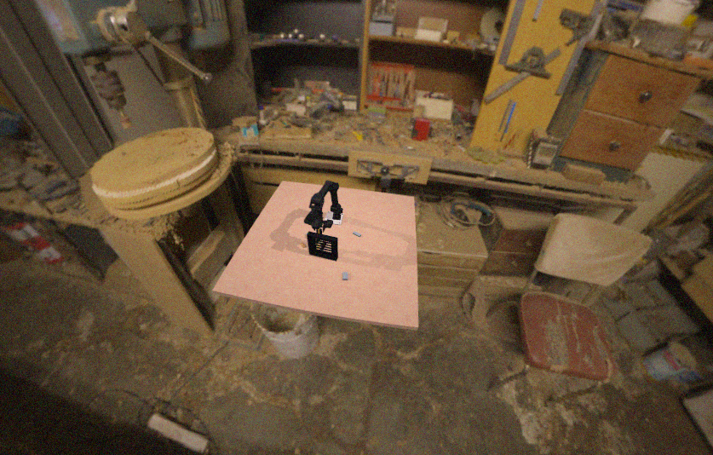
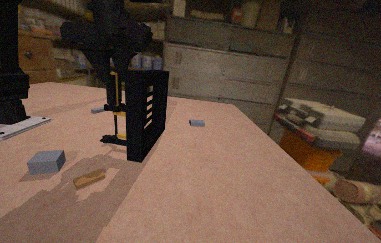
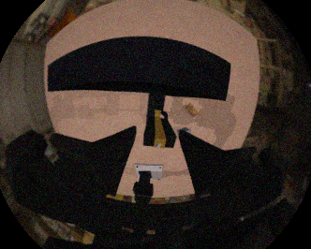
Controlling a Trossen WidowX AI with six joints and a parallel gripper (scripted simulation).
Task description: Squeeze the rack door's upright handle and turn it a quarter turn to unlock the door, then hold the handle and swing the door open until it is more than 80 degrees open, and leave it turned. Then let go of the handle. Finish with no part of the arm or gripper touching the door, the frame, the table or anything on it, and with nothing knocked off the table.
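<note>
The black rack frame with its slotted door (image 1: 315,250) (image 2: 134,126) (image 3: 140,65) stands upright on the table; the door looks flush with the frame, though dark edges blend. The upright handle, black with a yellow strip (image 2: 117,90) (image 3: 158,136), stands out from the rack on the arm's side, held by dark brackets. My gripper (image 2: 114,77) (image 3: 158,131) is open and points down at the handle's upper part. In the wrist view the handle shows between the two fingertips, with gaps at both sides. Contact with the handle cannot be made out in the exterior view.
Grey blocks lie on the pink table: one (image 2: 46,163) near the rack's near side, one (image 1: 345,275) (image 2: 196,123) beyond the rack, and one thin (image 1: 356,233) (image 2: 97,110). A wooden block (image 2: 89,179) (image 3: 192,109) lies by the rack. The arm's white base plate (image 2: 19,128) sits behind.
</note>
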